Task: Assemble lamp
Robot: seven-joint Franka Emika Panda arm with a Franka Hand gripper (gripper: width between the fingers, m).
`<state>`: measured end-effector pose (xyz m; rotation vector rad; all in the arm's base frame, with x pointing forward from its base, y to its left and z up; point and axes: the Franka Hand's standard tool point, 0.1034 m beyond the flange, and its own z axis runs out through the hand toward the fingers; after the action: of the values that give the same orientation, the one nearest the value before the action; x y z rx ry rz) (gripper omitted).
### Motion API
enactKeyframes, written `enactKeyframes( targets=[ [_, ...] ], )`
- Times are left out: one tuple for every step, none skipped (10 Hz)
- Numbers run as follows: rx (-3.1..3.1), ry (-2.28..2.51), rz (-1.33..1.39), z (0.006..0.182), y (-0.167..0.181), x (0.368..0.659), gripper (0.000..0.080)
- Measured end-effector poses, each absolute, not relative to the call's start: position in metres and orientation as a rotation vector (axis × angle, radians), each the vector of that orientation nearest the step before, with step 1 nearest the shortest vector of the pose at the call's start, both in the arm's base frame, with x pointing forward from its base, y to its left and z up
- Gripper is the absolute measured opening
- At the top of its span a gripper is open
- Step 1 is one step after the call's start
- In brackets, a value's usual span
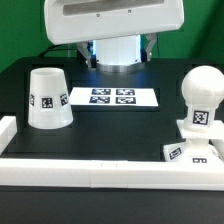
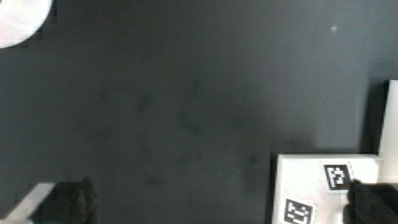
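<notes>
The tapered white shade (image 1: 48, 98) stands mouth down on the black table at the exterior view's left. The rounded bulb (image 1: 201, 88) stands upright on its stem on the flat square base (image 1: 190, 150) at the exterior view's right. My gripper (image 2: 217, 200) is open and empty, with its dark fingertips (image 2: 64, 200) wide apart. It hangs above the table by the marker board (image 2: 329, 185), with its right finger close to the lamp base. In the exterior view the white hand (image 1: 120, 48) shows at the top, and its fingers show below it.
The marker board (image 1: 112, 97) lies flat in the middle of the table. A white raised wall (image 1: 90, 172) runs along the front edge and another (image 1: 6, 130) along the exterior view's left. A blurred white shape (image 2: 15, 22) sits in one corner of the wrist view.
</notes>
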<state>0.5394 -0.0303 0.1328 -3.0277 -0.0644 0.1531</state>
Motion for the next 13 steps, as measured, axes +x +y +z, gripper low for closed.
enactKeyframes(
  targets=[
    [-3.067, -0.218, 0.170, 0.132, -0.041, 0.528, 0.0698],
    [-3.056, -0.232, 0.178, 0.133, -0.056, 0.510, 0.0698],
    [-3.042, -0.220, 0.179, 0.135, -0.070, 0.497, 0.0698],
    [-3.033, -0.276, 0.163, 0.135, -0.086, 0.484, 0.0698],
    [-3.025, -0.279, 0.165, 0.132, -0.102, 0.473, 0.0698],
    [-3.023, -0.263, 0.164, 0.131, -0.108, 0.474, 0.0698],
    [-3.023, -0.267, 0.163, 0.131, -0.106, 0.475, 0.0698],
    [-3.023, -0.268, 0.164, 0.131, -0.106, 0.474, 0.0698],
    [-3.025, -0.271, 0.159, 0.129, -0.105, 0.475, 0.0698],
    [-3.031, -0.284, 0.139, 0.121, -0.106, 0.473, 0.0698],
    [-3.029, -0.296, 0.126, 0.112, -0.111, 0.462, 0.0698],
    [-3.036, -0.303, 0.117, 0.104, -0.116, 0.452, 0.0698],
    [-3.032, -0.322, 0.115, 0.097, -0.119, 0.444, 0.0698]
  ],
)
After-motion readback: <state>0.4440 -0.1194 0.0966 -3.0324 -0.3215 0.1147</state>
